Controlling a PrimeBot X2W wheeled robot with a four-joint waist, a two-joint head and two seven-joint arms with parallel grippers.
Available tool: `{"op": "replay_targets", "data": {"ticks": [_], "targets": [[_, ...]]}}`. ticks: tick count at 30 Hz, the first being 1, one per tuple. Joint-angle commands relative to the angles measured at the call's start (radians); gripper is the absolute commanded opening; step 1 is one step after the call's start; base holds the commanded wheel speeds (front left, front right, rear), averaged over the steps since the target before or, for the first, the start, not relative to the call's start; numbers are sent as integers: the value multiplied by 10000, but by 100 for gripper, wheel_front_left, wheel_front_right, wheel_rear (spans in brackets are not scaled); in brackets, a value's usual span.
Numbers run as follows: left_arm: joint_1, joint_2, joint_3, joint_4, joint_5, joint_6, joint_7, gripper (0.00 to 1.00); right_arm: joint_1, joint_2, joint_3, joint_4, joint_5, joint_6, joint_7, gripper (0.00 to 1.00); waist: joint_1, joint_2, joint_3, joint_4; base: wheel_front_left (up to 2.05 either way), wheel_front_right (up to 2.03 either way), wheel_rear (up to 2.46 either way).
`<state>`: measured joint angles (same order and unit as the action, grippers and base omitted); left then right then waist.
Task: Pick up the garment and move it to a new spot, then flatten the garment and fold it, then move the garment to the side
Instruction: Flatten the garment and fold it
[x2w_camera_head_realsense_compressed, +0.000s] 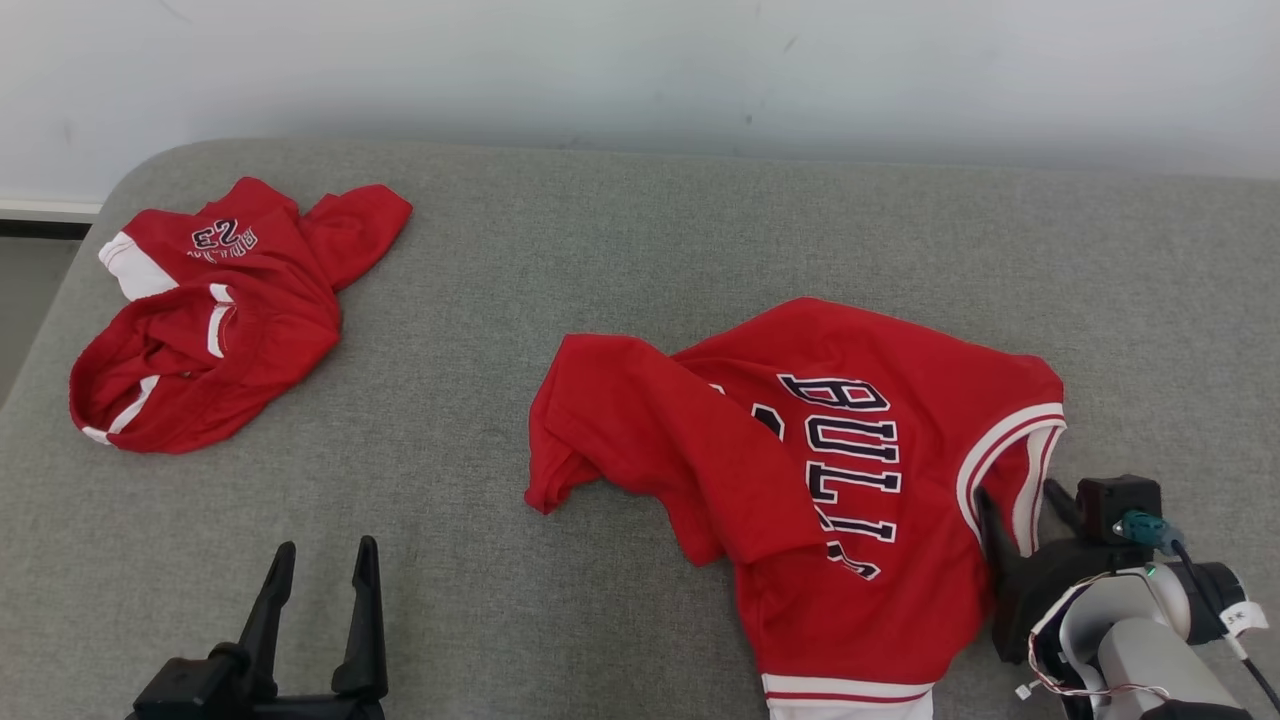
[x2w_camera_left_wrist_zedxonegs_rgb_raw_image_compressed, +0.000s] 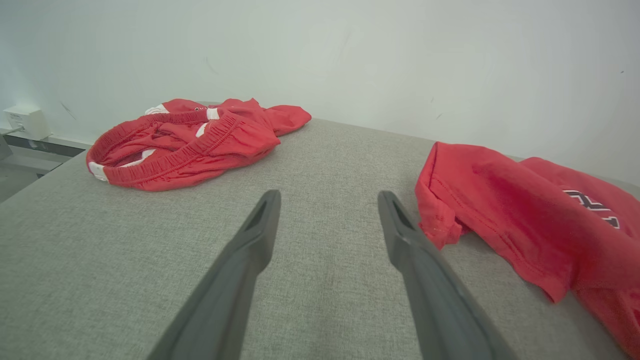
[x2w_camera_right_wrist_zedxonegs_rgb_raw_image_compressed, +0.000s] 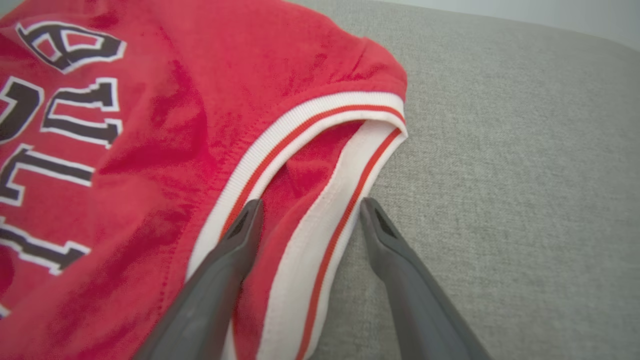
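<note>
the jersey (x2w_camera_head_realsense_compressed: 700, 440) lies rumpled on the grey cushion (x2w_camera_head_realsense_compressed: 640, 220). my right gripper (x2w_camera_right_wrist_zedxonegs_rgb_raw_image_compressed: 310, 205), released, straddles its white trim (x2w_camera_right_wrist_zedxonegs_rgb_raw_image_compressed: 320, 105). my left gripper (x2w_camera_head_realsense_compressed: 327, 550), released too, waits beside the jersey. closing may pinch only one layer, so it drags bunched.

The garment (x2w_camera_head_realsense_compressed: 780, 480), a red jersey with dark, white-edged lettering and white-and-red striped trim, lies rumpled on the grey fabric surface (x2w_camera_head_realsense_compressed: 650, 230), one side folded over its front.
</note>
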<state>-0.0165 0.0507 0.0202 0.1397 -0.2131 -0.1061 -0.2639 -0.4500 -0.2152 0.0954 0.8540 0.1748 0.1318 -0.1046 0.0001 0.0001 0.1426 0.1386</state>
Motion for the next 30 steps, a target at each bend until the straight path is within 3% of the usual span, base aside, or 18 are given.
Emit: {"op": "replay_targets", "data": {"ticks": [1,3,4,5,10,23,24,25,26,30], "targets": [[-121,-3,-4,29,-34,6,-9,100,-126,86,15,275,-75,-22,53,100,-1,-1,15,-8,0,0,0],[-141,-3,-22,60,-63,14,-9,100,-228,172,29,737,-22,-22,76,98,-1,-1,13,-11,0,0,0],[-156,-3,-31,73,-69,14,-9,100,-284,217,68,916,14,-22,41,39,-1,-1,14,-10,0,0,0],[-167,-4,-33,90,-85,13,-9,100,-360,252,116,1060,79,-22,-32,0,-1,-1,13,-13,0,0,0],[-165,-4,-48,106,-134,6,-9,100,-974,113,301,1269,180,-22,-471,0,-1,-1,44,-31,0,0,0],[-306,-5,-266,156,-290,65,-9,100,-3557,-1221,238,1901,369,-22,-826,0,-1,-1,181,334,0,0,0],[-273,-5,-288,152,-320,75,-9,100,-3638,-1287,164,2091,411,-22,-728,28,-1,-1,167,367,0,0,0],[-245,-3,-306,165,-347,91,-9,100,-3739,-1331,126,2239,401,-22,-692,42,-1,-1,146,403,0,0,0],[-222,-3,-314,181,-360,84,-9,100,-3837,-1326,103,2348,414,-22,-700,100,-1,-1,119,426,0,0,0],[-57,-5,-324,212,-404,150,-9,100,-3752,-1195,129,2591,343,-22,-1118,100,-1,-1,-85,405,0,0,0]]}}
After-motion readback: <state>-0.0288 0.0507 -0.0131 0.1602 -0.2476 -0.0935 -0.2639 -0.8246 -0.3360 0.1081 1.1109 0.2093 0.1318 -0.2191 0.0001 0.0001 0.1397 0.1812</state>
